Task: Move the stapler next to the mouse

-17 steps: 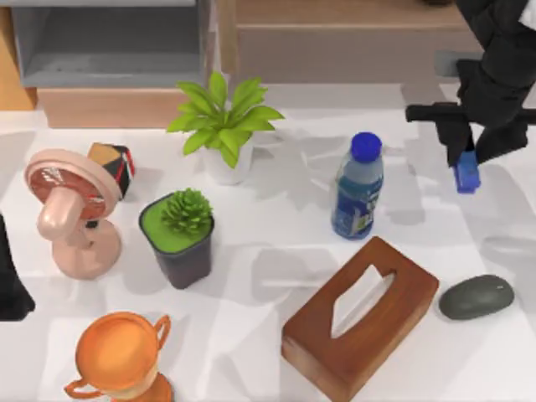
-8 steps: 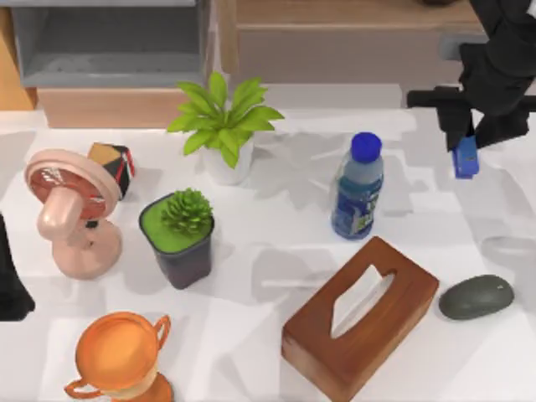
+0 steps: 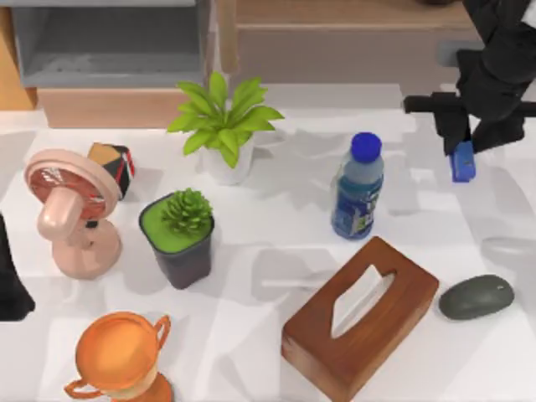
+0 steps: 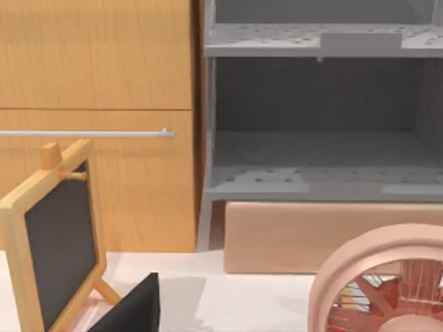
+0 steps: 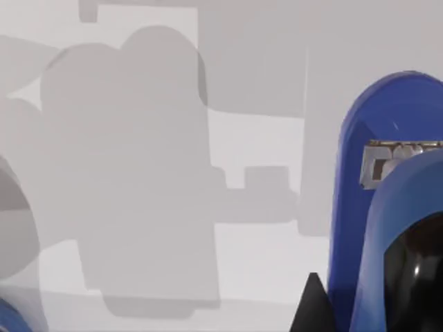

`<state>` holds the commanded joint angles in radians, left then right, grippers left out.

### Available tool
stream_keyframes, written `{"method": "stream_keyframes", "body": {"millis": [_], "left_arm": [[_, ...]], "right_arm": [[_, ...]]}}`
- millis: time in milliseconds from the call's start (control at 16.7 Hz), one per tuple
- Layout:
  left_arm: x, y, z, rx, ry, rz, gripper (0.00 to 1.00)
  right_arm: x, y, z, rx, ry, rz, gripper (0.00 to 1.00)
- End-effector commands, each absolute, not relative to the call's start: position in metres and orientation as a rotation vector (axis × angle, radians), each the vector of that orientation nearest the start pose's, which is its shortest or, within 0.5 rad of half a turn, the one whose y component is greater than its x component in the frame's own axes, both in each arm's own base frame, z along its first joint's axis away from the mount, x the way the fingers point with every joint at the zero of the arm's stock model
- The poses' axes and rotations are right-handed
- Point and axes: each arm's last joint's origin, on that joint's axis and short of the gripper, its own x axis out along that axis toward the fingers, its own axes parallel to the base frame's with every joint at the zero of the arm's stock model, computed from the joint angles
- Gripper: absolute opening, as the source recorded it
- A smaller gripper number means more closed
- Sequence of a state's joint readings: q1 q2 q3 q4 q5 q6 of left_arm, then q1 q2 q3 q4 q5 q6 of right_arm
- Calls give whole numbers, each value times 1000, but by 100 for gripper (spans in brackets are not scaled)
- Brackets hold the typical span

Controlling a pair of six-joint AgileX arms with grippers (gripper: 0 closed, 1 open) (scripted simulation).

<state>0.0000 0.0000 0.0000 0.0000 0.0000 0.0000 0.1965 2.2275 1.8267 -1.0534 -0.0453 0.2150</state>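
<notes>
The small blue stapler [image 3: 462, 161] hangs above the white table at the back right, and my right gripper [image 3: 463, 147] is shut on it from above. In the right wrist view the stapler [image 5: 356, 228] stands close up, blue with a metal strip, over bare table. The dark grey-green mouse [image 3: 476, 297] lies on the table near the right edge, well in front of the stapler and beside the wooden tissue box [image 3: 360, 316]. My left arm [image 3: 12, 280] is parked at the table's left edge.
A blue-capped bottle [image 3: 358, 186] stands left of the stapler. Farther left are two potted plants [image 3: 224, 126] [image 3: 180, 230], a pink fan [image 3: 71, 209], a patterned cube [image 3: 113, 163] and an orange cup [image 3: 121, 356]. A grey shelf [image 4: 318, 117] and a small chalkboard [image 4: 59, 242] stand behind.
My right gripper with the stapler has moved a little toward the back and slightly left. Nothing else on the table has moved.
</notes>
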Motion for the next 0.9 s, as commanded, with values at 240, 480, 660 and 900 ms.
{"method": "stream_keyframes", "body": {"millis": [240, 480, 660, 900], "left_arm": [[106, -1, 160, 0, 0, 0, 100], [106, -1, 160, 0, 0, 0, 100], [106, -1, 160, 0, 0, 0, 100], [106, -1, 160, 0, 0, 0, 100]], "right_arm": [[436, 94, 143, 48, 1536, 39, 0], [435, 93, 132, 43, 1568, 33, 0], [435, 93, 132, 43, 1568, 33, 8], [435, 93, 132, 43, 1568, 33, 38]]}}
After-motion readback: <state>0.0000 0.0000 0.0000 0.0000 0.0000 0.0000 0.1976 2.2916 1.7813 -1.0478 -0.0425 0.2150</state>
